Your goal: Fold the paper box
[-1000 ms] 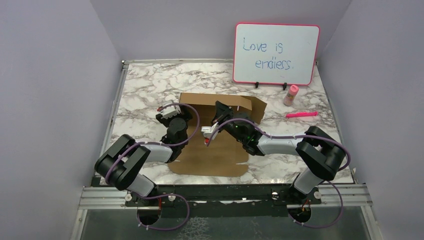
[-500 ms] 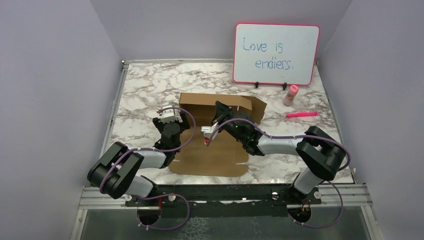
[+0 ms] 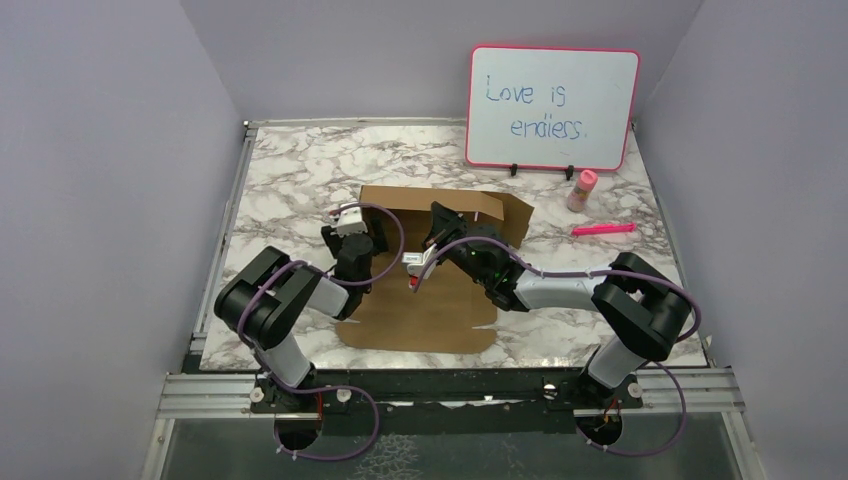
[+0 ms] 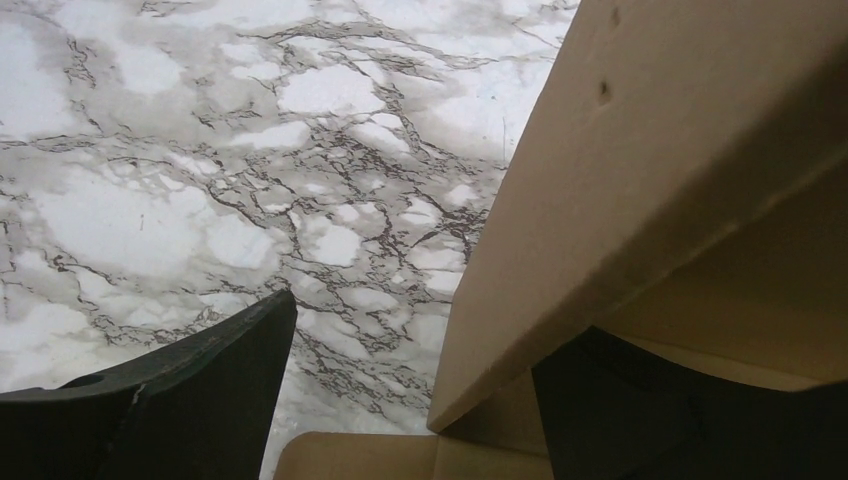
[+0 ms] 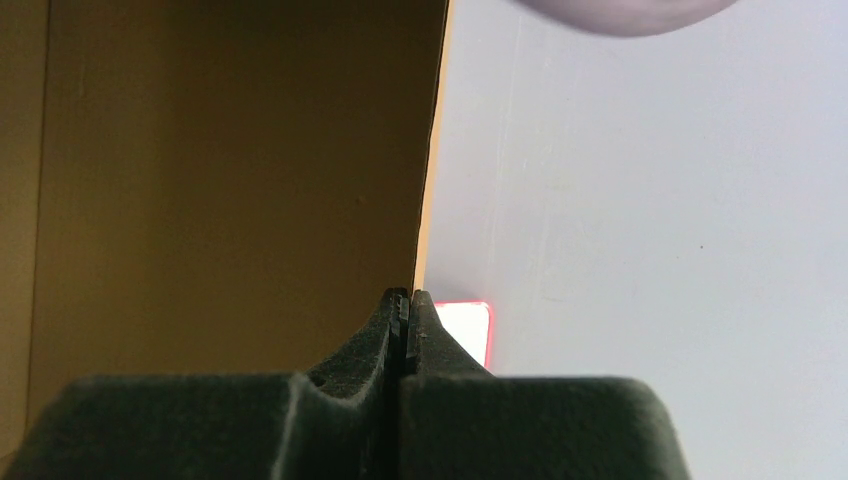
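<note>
The paper box point(image 3: 420, 300) is a brown cardboard sheet lying on the marble table point(image 3: 290, 170), with its rear panel raised as a wall. My right gripper point(image 3: 437, 228) is shut on the edge of that raised panel, and the right wrist view shows the fingertips point(image 5: 392, 318) pinching the cardboard point(image 5: 230, 180). My left gripper point(image 3: 360, 238) is at the box's left edge. In the left wrist view it point(image 4: 420, 400) is open, with a lifted flap point(image 4: 680, 150) between its fingers, the right finger under the flap.
A pink-framed whiteboard point(image 3: 552, 108) stands at the back right, and its corner shows in the right wrist view point(image 5: 468, 325). A pink bottle point(image 3: 583, 190) and a pink marker point(image 3: 603, 229) lie right of the box. Grey walls enclose the table.
My left arm has lowered its gripper and turned it slightly at the box's left edge. The right arm and the raised panel have not moved.
</note>
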Controlling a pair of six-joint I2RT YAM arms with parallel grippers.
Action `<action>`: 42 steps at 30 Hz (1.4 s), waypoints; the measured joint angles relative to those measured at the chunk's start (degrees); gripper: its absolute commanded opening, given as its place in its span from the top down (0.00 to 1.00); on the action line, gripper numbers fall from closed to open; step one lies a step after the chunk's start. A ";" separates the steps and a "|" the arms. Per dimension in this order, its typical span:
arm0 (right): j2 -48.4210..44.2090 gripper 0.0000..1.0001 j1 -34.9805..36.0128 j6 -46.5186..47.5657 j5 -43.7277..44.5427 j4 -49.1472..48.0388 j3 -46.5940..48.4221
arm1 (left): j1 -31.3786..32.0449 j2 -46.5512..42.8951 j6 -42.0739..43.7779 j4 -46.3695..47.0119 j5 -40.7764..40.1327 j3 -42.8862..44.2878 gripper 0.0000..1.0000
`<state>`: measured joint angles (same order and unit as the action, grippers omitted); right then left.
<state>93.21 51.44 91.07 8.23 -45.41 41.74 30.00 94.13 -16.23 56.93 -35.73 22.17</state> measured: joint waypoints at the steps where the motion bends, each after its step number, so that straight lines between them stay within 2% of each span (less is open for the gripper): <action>1: 0.00 0.99 0.00 0.00 0.00 0.00 0.00 | 0.00 1.03 0.02 1.05 -0.46 0.17 0.23; 4: 0.02 0.99 0.00 0.00 0.00 0.00 0.00 | 0.00 3.69 0.04 3.06 -1.20 1.36 0.29; 7: 0.02 0.99 0.00 -0.02 0.00 0.00 0.00 | -0.04 5.18 0.02 4.76 -2.12 2.38 0.30; 11: 0.13 0.99 0.00 -0.02 0.02 -0.02 0.00 | -0.04 5.20 -0.09 7.17 -3.41 2.54 0.32; 17: 0.28 0.99 0.02 -0.02 0.02 -0.07 0.00 | -0.04 5.20 -0.61 8.00 -4.96 2.64 0.41; 30: 0.66 0.99 0.74 -0.02 -1.20 -0.87 0.02 | 1.31 5.92 -5.90 6.91 -12.22 5.16 0.71; 38: 1.03 0.99 0.85 -0.22 -1.66 -0.87 0.52 | 1.99 6.27 -11.15 -1.16 -15.87 8.94 0.72; 42: 1.62 0.98 0.85 -0.70 -1.64 -0.87 1.18 | 2.01 5.42 -12.46 -3.10 -16.15 8.98 0.67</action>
<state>94.83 52.29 90.37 6.59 -46.28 42.92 32.01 99.55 -28.69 53.82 -51.88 31.16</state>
